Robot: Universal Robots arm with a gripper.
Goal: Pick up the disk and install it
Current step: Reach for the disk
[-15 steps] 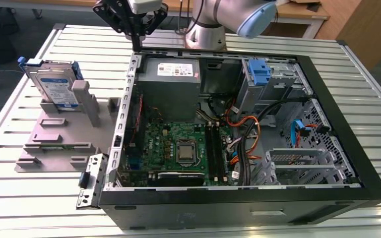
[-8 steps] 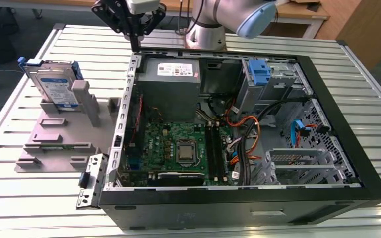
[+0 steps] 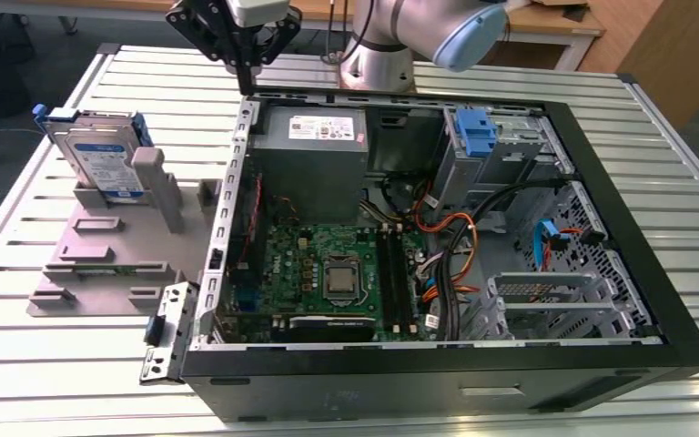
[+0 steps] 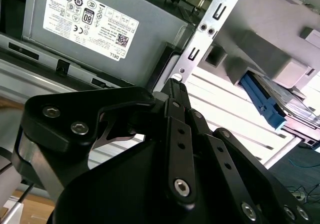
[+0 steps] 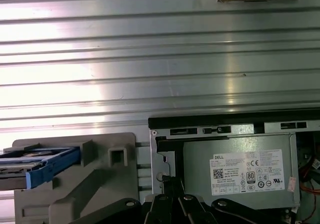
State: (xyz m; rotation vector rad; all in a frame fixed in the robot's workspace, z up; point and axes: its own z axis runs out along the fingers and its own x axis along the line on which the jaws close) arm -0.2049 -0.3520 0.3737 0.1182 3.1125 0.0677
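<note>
The disk [image 3: 98, 162] is a silver drive with a blue-and-white label in a blue carrier, standing on edge in a grey holder [image 3: 113, 241] at the exterior view's left. It appears edge-on in the first wrist view [image 5: 37, 165] and the second wrist view [image 4: 264, 102]. My gripper [image 3: 248, 84] hangs above the back left corner of the open computer case [image 3: 447, 364], to the right of the disk and apart from it. Its black fingers [image 4: 176, 92] are pressed together, shut on nothing, with the tips [image 5: 169, 182] over the case's metal edge.
Inside the case are a grey power supply box [image 3: 313, 137] with a white sticker, a green motherboard [image 3: 331, 273], orange and black cables [image 3: 453, 237] and a blue bracket [image 3: 477, 132] in the drive bay. Everything rests on a slatted metal table [image 3: 34, 364].
</note>
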